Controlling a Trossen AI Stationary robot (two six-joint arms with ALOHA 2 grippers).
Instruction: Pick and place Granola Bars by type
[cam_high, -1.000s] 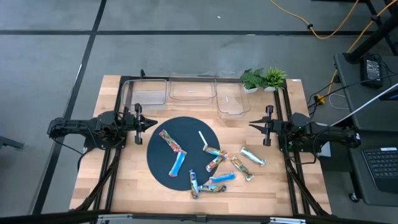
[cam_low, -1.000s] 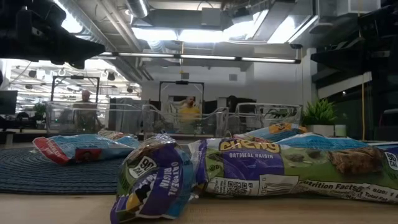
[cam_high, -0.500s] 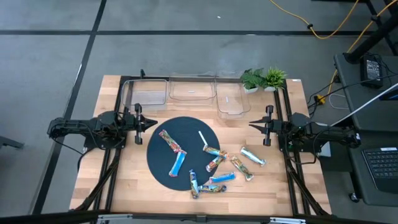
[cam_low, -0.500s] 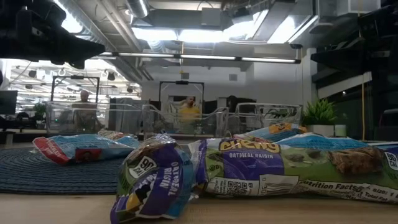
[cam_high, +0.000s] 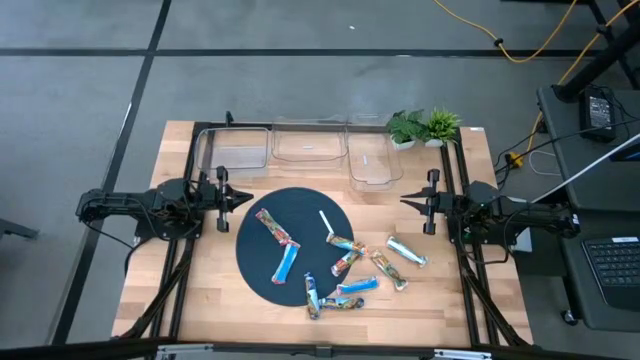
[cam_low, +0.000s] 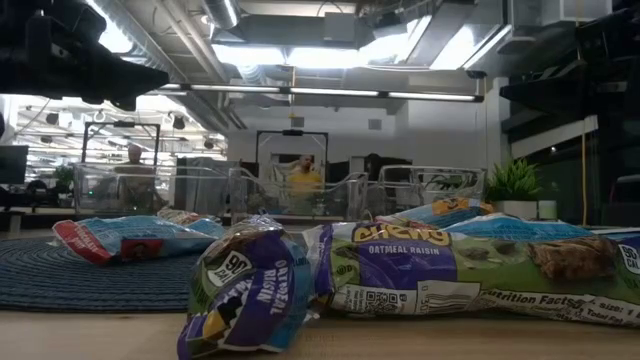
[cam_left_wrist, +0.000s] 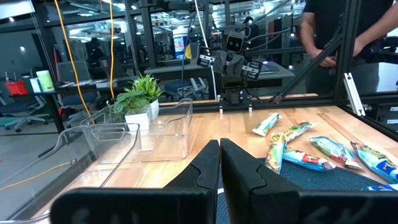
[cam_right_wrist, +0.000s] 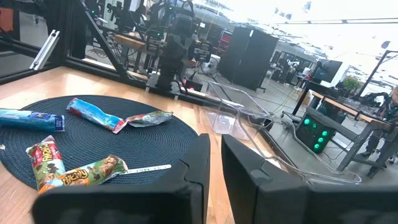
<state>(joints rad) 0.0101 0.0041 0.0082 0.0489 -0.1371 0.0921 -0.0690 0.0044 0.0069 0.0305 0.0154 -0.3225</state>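
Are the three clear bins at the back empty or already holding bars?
Empty. The bins show only bare bottoms from above; every bar lies on the mat or table.

Counter (cam_high: 200, 300): light wood, framed by dark rails.
Mat (cam_high: 262, 262): round, dark, at the counter's middle.
Granola Bars (cam_high: 345, 268): scattered; two multicolour ones and a blue one on the mat, the others over its right edge and on the wood beside it.
White strip (cam_high: 325, 224): thin, on the mat's upper right.
Clear bins (cam_high: 309, 145): three in a row at the far edge.
Plants (cam_high: 424, 127): two small green ones, right of the bins.
Left gripper (cam_high: 246, 199): at the mat's left edge, pointing inward.
Right gripper (cam_high: 405, 200): right of the mat, pointing inward.
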